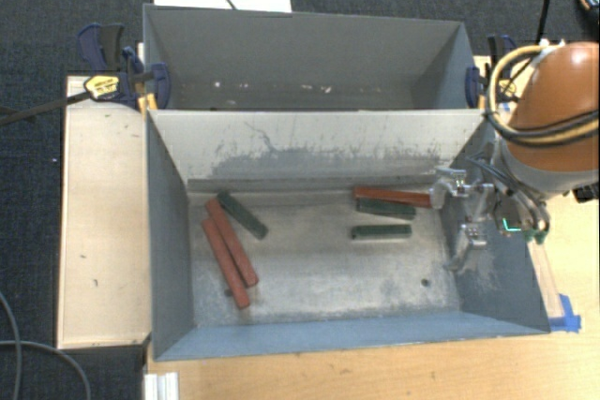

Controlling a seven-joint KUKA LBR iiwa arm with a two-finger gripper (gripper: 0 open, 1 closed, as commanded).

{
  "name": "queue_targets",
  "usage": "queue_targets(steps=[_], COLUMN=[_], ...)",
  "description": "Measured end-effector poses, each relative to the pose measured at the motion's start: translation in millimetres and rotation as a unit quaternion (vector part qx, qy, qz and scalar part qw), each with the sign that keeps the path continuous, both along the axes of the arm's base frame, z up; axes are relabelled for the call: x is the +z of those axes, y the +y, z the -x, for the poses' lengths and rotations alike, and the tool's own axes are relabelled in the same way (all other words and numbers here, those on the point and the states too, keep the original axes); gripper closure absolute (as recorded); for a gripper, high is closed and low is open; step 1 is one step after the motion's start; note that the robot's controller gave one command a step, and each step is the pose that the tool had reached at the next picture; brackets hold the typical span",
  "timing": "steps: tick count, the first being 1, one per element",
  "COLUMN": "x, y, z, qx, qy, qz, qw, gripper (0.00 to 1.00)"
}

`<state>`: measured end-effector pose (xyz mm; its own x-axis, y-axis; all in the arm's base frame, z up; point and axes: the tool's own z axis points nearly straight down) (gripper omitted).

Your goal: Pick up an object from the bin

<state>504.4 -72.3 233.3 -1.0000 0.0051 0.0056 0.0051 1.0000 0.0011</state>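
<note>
Finds the gripper (pixel 457 259) low at the right end of the grey bin (pixel 169 229), close to the right wall, over bare floor. Cannot tell whether released or clenched. Sees, nearest on its left, a red-brown stick (pixel 392 197) along the foot of the back wall, an upper dark green stick (pixel 384 212) tight against it, and a lower dark green stick (pixel 382 232) just apart. Notes at far left two slanted red-brown sticks (pixel 230 253) side by side, a left dark green stick (pixel 246 217) near their upper ends.
</note>
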Motion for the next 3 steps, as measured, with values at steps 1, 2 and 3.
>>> queue_targets(steps=[1, 2, 3], x=[-163, -159, 6], y=[24, 23, -12], z=[-60.7, -62.1, -67.5], qx=[0.055, 0.056, -0.006], qy=[-0.0006, -0.0034, -0.0087], qz=[-0.001, 0.0, 0.001], qw=[0.9985, 0.9984, 0.9999], gripper=[0.0, 1.0, 1.0])
